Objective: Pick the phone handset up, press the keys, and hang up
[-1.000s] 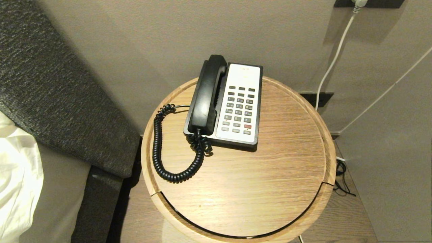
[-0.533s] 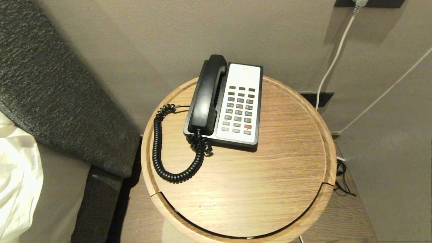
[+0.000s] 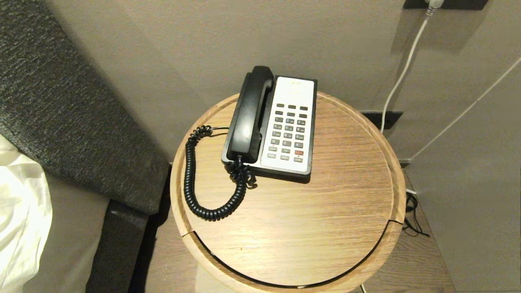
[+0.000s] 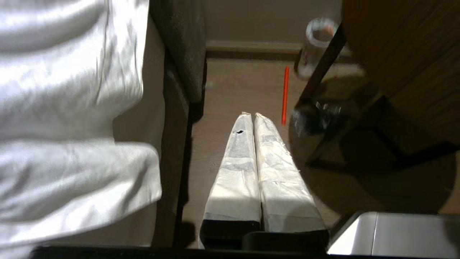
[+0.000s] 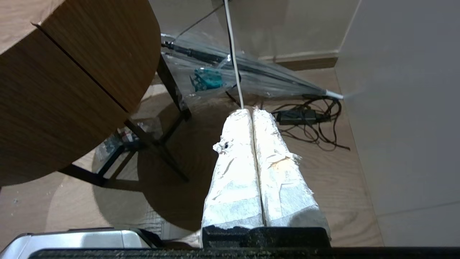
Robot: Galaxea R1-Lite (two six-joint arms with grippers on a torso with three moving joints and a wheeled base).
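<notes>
The black phone handset (image 3: 249, 116) lies in its cradle on the left side of the black-and-white phone base (image 3: 290, 124), its coiled cord (image 3: 195, 179) looping over the round wooden table (image 3: 325, 211). The grey keys (image 3: 288, 132) face up on the white panel. Neither arm shows in the head view. My left gripper (image 4: 253, 115) hangs low beside the bed, its white-wrapped fingers pressed together and holding nothing. My right gripper (image 5: 252, 110) hangs low at the table's right side above the floor, likewise shut and empty.
A dark headboard (image 3: 69, 110) and white bedding (image 3: 20, 211) stand left of the table. White cables (image 3: 401, 77) run down the wall at right. A power brick with tangled cords (image 5: 305, 117) and a folded clear umbrella (image 5: 251, 72) lie on the floor; an orange stick (image 4: 285, 95) lies under the table.
</notes>
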